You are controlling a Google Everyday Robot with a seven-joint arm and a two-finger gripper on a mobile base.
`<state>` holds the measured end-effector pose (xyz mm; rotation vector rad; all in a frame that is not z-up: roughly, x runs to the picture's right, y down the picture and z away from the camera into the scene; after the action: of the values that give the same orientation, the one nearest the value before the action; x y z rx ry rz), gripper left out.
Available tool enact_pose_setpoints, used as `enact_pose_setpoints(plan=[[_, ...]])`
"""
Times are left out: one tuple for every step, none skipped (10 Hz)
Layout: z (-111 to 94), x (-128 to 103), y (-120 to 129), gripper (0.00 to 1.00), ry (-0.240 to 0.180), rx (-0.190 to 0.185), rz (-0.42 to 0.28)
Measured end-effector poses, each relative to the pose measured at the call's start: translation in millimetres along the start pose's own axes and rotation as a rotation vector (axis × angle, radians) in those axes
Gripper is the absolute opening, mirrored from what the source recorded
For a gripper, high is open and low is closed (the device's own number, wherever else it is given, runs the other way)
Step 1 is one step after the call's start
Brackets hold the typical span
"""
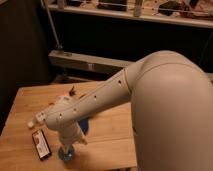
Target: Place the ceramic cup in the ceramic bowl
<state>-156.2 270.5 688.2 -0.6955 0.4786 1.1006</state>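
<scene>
The ceramic cup (64,154), small and pale blue, stands on the wooden table (110,140) near its front edge. My gripper (69,145) points down right over the cup, at or just above its rim, and covers a small part of it. The arm reaches in from the right and crosses the middle of the table. The ceramic bowl is hidden; only a scrap of orange (73,90) shows behind the arm, and I cannot tell what it is.
A flat dark package (41,145) lies left of the cup. A dark-blue flat thing (85,125) peeks out under the arm. Small white items (37,119) lie at the left. Dark shelving stands behind the table.
</scene>
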Motion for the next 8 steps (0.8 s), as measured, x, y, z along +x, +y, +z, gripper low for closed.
enact_pose_setpoints(plan=[[7,-1,0,0.65,0.006,0.001,0.002],[11,-3,0,0.65,0.008,0.003,0.002],[22,-5,-2,0.65,0.018,0.004,0.004],[29,-6,-2,0.65,0.029,0.003,0.006],[37,-7,-3,0.64,0.041,0.002,0.002],[45,-12,-3,0.57,0.049,-0.002,-0.006],[47,-17,-3,0.49,0.051,-0.004,-0.010],[45,-26,-2,0.38,0.044,-0.004,-0.013]])
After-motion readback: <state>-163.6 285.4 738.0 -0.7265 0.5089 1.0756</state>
